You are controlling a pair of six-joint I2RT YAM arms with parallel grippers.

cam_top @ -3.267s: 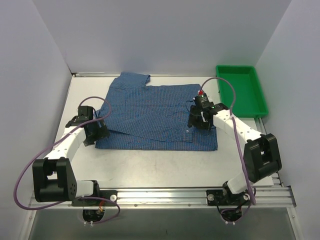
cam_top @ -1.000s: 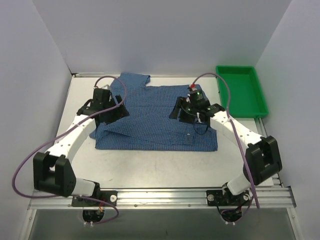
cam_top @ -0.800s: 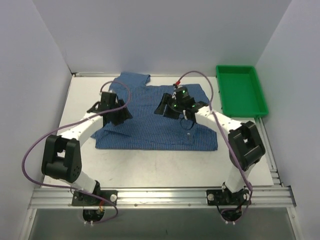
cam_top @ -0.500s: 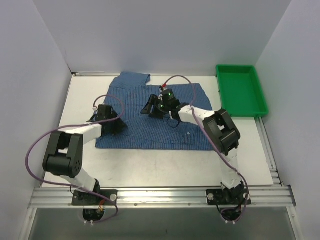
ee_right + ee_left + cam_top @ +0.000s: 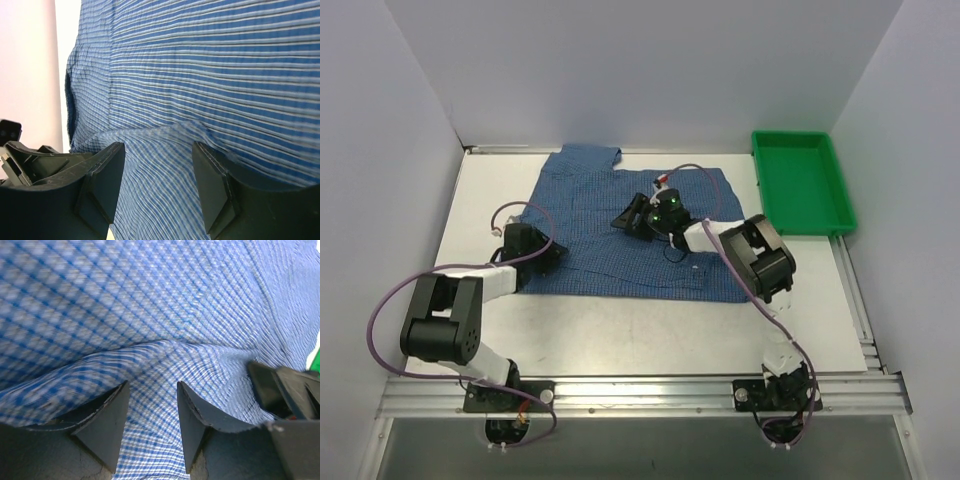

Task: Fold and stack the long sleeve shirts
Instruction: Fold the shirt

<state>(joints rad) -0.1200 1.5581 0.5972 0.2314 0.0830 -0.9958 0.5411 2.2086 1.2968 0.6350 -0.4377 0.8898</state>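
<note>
Two grippers are at the cloth at this moment. On the left gripper, the wrist view shows both dark fingers pressed down into the blue checked long sleeve shirt, with a raised ridge of fabric running across and between them; we read this as fingers held apart, not a pinch on a fold of the shirt. On the right gripper, the wrist view shows the same condition: a low hump of cloth sits between the two fingers, and we read it as part open over the shirt as well. In the top view, the left gripper sits low at the shirt's left near edge, where the fabric is doubled into a short flap. The right gripper sits over the middle of the shirt, its fingers pointing left toward the other arm. The two grippers are near each other but apart. Moving outward, the left arm lies close to the table, reaching in from the left, with a purple cable looping above it. The right arm is bent sharply, its elbow raised above the shirt's right near part. The shirt lies mostly flat across the centre and far half of the white table, with a narrow tab of cloth projecting at its far left edge. A green tray stands at the far right corner, just beside the shirt and not touching it.
</note>
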